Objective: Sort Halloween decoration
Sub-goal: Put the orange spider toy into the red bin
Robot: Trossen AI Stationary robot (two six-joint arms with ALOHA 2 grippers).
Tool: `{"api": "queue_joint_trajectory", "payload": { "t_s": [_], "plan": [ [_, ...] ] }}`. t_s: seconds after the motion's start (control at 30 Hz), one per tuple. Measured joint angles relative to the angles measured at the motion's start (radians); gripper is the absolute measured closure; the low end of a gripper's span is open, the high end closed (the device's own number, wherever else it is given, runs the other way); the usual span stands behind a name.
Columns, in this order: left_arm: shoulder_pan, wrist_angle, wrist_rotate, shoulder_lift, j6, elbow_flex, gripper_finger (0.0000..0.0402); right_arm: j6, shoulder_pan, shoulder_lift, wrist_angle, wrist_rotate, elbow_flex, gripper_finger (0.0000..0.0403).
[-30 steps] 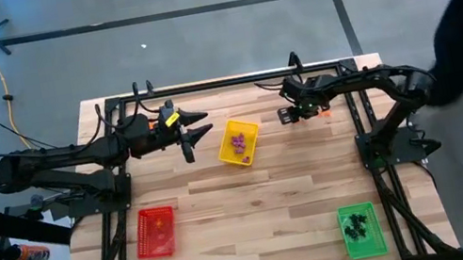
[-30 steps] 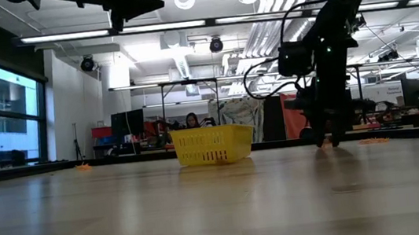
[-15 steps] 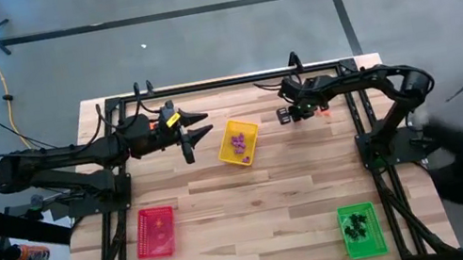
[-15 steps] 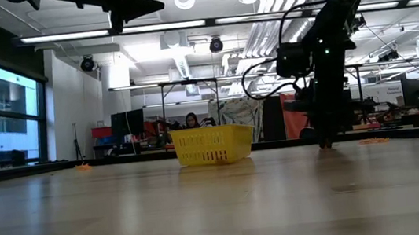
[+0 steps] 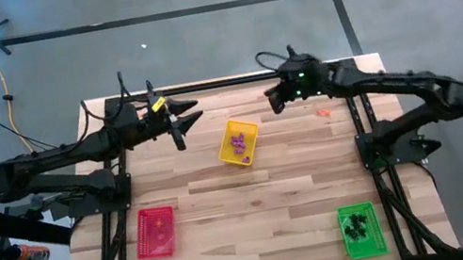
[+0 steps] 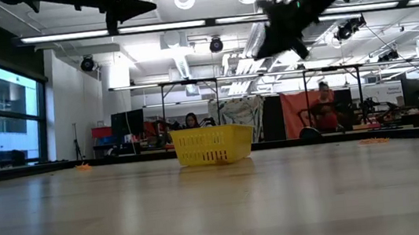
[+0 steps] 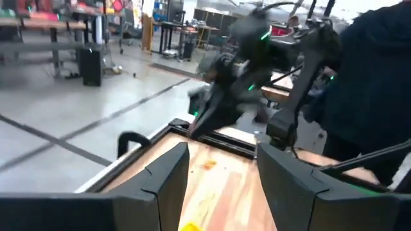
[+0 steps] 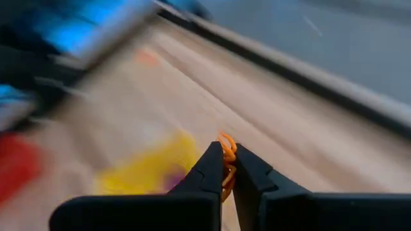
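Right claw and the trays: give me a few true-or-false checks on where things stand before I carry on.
1. The right claw is shut on an orange trinket. True.
2. The yellow tray holds purple pieces. True.
3. The green tray sits at the table's far edge between the arms. False: it is near the front right corner.
4. The left claw grips a black trinket. False: it is open and holds nothing.
5. The right claw rests on the tabletop. False: in the low view it is raised well above it.
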Motion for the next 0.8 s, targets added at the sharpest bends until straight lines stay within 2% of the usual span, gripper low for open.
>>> {"api": "queue_joint_trajectory", "payload": {
  "t_s": [0.13, 0.27, 0.37, 0.5, 0.8],
  "plan": [
    [0.018, 0.008, 0.08, 0.012, -0.057, 0.0, 0.0227, -0.127, 0.07, -0.055, 0.24, -0.137, 0.0, 0.0399],
    [0.01, 0.032, 0.193, 0.022, -0.064, -0.001, 0.0227, -0.228, 0.175, -0.047, 0.423, -0.234, 0.0, 0.04],
    [-0.006, 0.054, 0.252, 0.022, -0.064, -0.001, 0.0227, -0.291, 0.256, -0.027, 0.475, -0.237, 0.0, 0.04],
    [-0.03, 0.055, 0.265, 0.02, -0.085, -0.001, 0.0227, -0.312, 0.321, -0.007, 0.513, -0.234, -0.001, 0.04],
    [-0.045, 0.06, 0.266, 0.019, -0.09, -0.001, 0.0227, -0.305, 0.335, -0.005, 0.513, -0.192, -0.001, 0.04]
  ]
}}
